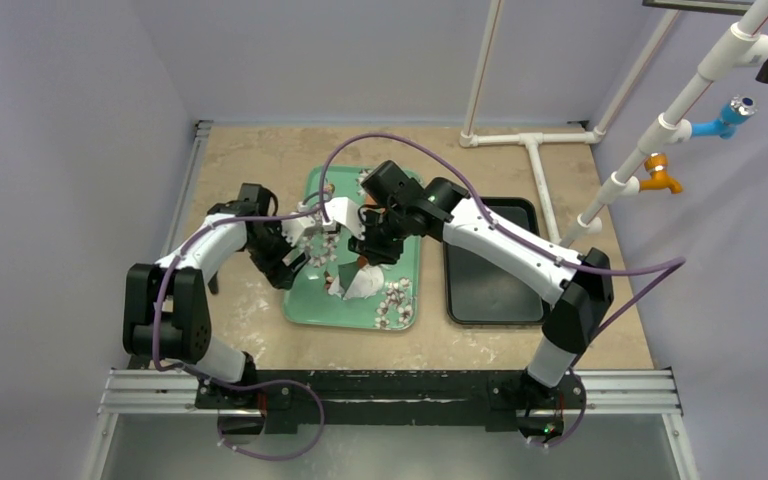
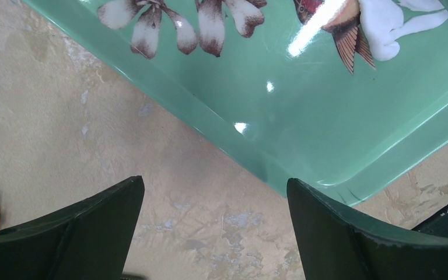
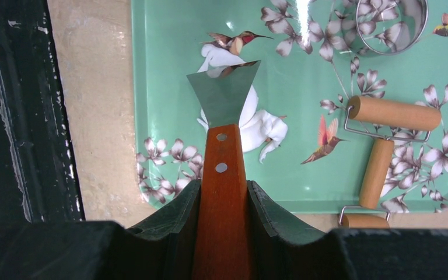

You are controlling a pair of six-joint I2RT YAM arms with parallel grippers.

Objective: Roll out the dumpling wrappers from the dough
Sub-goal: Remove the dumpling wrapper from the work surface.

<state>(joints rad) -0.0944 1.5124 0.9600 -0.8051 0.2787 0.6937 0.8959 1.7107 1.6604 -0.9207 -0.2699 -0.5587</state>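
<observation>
**A:** Start big. What's on the table (image 1: 250,312)?

**B:** Two trays side by side: a green tray (image 1: 310,305) in the middle and a black tray (image 1: 490,280) to its right. Both arms reach in over the green one, which looks like the work surface. I'd guess the black one is there to take finished wrappers.

**A:** And the claws?

**B:** The right gripper (image 3: 223,186) is clamped on the wooden handle of a scraper (image 3: 223,140). The blade points forward and lies low over the dough. To me that is a hold for lifting or gathering stuck dough. The left gripper (image 2: 213,181) is spread wide with nothing between its fingers. It hangs over the tray's near corner and the bare table beside it, probably kept out of the scraper's way.

**A:** Tools?

**B:** A roller (image 3: 394,112) lies loose on the tray, right of the blade in the right wrist view. A ring cutter (image 3: 392,53) lies beyond it. Neither is held.

**A:** The dough itself?

**B:** The dough (image 3: 259,125) is on the green tray, a ragged white smear partly under the blade. It's flattened but not round, and I see no wrappers, so my guess is that the rolling is barely begun.
</observation>
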